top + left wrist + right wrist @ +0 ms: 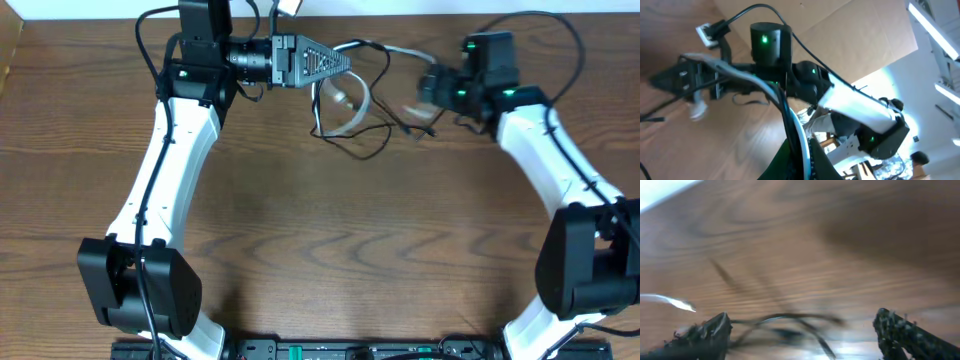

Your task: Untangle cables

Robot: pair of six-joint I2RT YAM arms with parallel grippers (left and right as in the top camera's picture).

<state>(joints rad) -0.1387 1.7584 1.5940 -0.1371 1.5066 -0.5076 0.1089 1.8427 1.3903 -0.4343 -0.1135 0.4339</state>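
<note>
Overhead: left gripper (pixel 340 62) pressed together, white cable (pixel 355 110) looped just below its tip, black cable (pixel 375 150) tangled through the loop above wooden table (pixel 300 240). Right gripper (pixel 428 95) just beside tangle.
Left wrist: white cable (pixel 725 67) draped across closed fingers (pixel 675 80); cannot tell whether pinched.
Right wrist: right gripper (pixel 802 317) spread wide, blurred black cable (pixel 775 316) lying between its fingers.

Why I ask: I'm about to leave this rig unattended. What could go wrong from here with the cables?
1. The left end effector seems shut on the white cable, whose loop crosses the black cable. Pulling could tighten the tangle instead of freeing it.
2. The right end effector stands open around dark strands in a blurred wrist view. It might close on the wrong strand, or miss.
</note>
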